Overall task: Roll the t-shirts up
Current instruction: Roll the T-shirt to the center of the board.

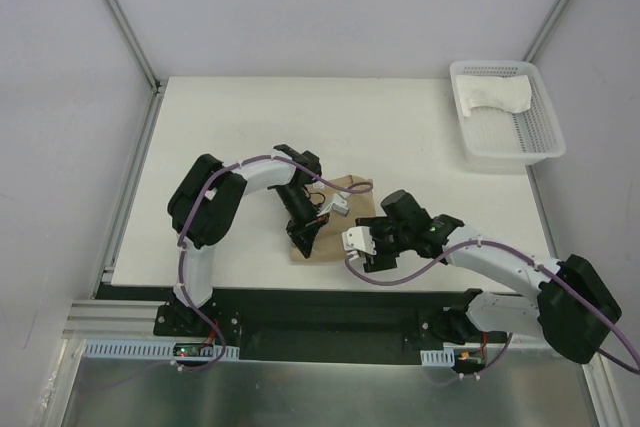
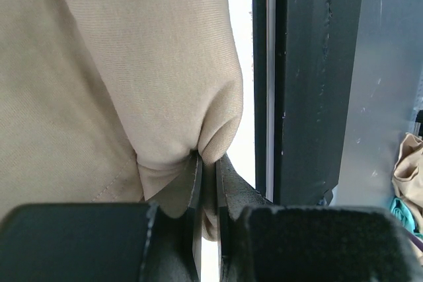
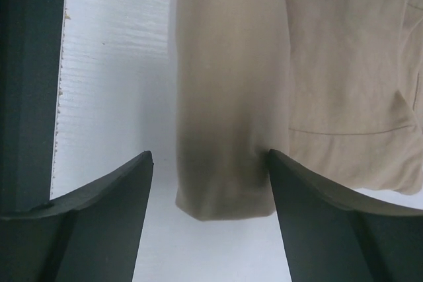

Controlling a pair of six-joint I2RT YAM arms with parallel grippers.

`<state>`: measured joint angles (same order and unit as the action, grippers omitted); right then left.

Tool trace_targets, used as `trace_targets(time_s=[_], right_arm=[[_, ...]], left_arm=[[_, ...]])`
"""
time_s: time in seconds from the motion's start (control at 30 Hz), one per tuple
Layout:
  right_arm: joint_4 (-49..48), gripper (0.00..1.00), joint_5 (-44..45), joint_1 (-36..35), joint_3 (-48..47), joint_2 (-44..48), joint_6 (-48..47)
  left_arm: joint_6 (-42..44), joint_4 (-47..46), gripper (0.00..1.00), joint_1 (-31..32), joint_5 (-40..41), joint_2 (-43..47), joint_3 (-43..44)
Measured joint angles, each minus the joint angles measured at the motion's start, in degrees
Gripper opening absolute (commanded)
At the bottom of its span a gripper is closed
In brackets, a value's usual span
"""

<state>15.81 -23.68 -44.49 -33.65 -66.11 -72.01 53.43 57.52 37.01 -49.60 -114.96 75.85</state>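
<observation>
- tan t-shirt point(image 1: 345, 197): lies folded on the white table point(image 1: 250, 117), near the front edge and about midway between the two arms; the top view shows it as a mostly smooth, roughly rectangular patch, partly covered by the left arm's wrist
- left wrist view: a rounded fold of the tan cloth bulges just above the fingertips; a puckered tuck of it runs down into the narrow slit between them
- left gripper point(image 2: 208, 183): clenched on that tuck of the tan t-shirt; jaws nearly touching, cloth sandwiched between
- right wrist view: a narrow, folded-over end of the tan t-shirt hangs down between the two fingers, with the wider body of the shirt lying off to the right
- right gripper point(image 3: 208, 163): jaws spread wide, straddling that folded end; the right-hand fingertip point(image 3: 297, 189) sits at the cloth's edge; the left-hand one stands apart from it over bare table; nothing grasped
- black rail point(image 1: 330, 302): runs along the table's near edge, close beside the shirt
- white t-shirt point(image 1: 495, 97): lies crumpled inside the white mesh basket point(image 1: 510, 157) at the far right corner, well apart from both grippers
</observation>
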Motion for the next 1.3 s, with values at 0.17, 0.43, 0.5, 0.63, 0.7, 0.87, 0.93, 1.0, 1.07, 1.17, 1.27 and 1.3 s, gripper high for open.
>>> trace_targets(time_s=[0.17, 0.43, 0.5, 0.63, 0.7, 0.87, 0.93, 1.0, 1.07, 1.17, 1.27, 1.3], right_arm=[[-2.2, 0.73, 2.6, -2.1, 0.2, -3.8, 0.0], [-5.8, 0.18, 8.4, -4.5, -1.4, -10.6, -1.1], [-4.5, 0.13, 8.2, -4.3, -2.8, -11.1, -1.6], [6.2, 0.12, 1.7, -0.1, -9.4, -14.0, -2.5], [14.0, 0.13, -3.2, 2.9, -14.1, -16.4, -4.1], [35.9, 0.13, -13.8, 8.3, -26.4, -28.3, -12.0], [40.8, 0.13, -16.2, 9.3, -29.2, -33.5, -13.6], [45.4, 0.13, -18.2, 10.3, -32.9, -39.7, -14.7], [49.0, 0.13, -20.0, 11.6, -36.1, -45.1, -14.9], [53.2, 0.13, -22.6, 13.7, -39.6, -50.0, -15.0], [56.2, 0.13, -24.1, 15.1, -42.9, -53.7, -14.7], [57.4, 0.13, -24.3, 15.4, -44.4, -55.3, -14.6]], left_arm=[[-0.3, 0.6, 0.0, -0.6, -0.3, -0.5, 0.6], [-0.6, 2.3, 0.0, -4.4, -4.1, -2.4, 1.2], [-1.4, 2.5, 0.0, -5.6, -4.9, -2.6, 1.2], [-2.0, 3.4, 0.0, -7.3, -7.6, -2.9, 1.1], [-1.7, 4.9, 0.0, -7.6, -9.5, -3.4, 1.2], [-0.8, 11.0, 0.0, -7.9, -14.7, -7.3, 2.2], [-0.9, 12.3, 0.0, -7.9, -15.1, -9.2, 3.3], [-1.8, 13.4, 0.0, -8.0, -15.3, -11.5, 5.2], [-2.9, 14.4, 0.0, -8.6, -15.3, -14.0, 7.4], [-4.1, 16.0, 0.02, -9.9, -15.4, -17.0, 10.2], [-5.4, 17.0, 0.11, -10.9, -15.3, -18.8, 12.5], [-6.2, 17.0, 0.15, -11.3, -15.3, -19.3, 13.3]])
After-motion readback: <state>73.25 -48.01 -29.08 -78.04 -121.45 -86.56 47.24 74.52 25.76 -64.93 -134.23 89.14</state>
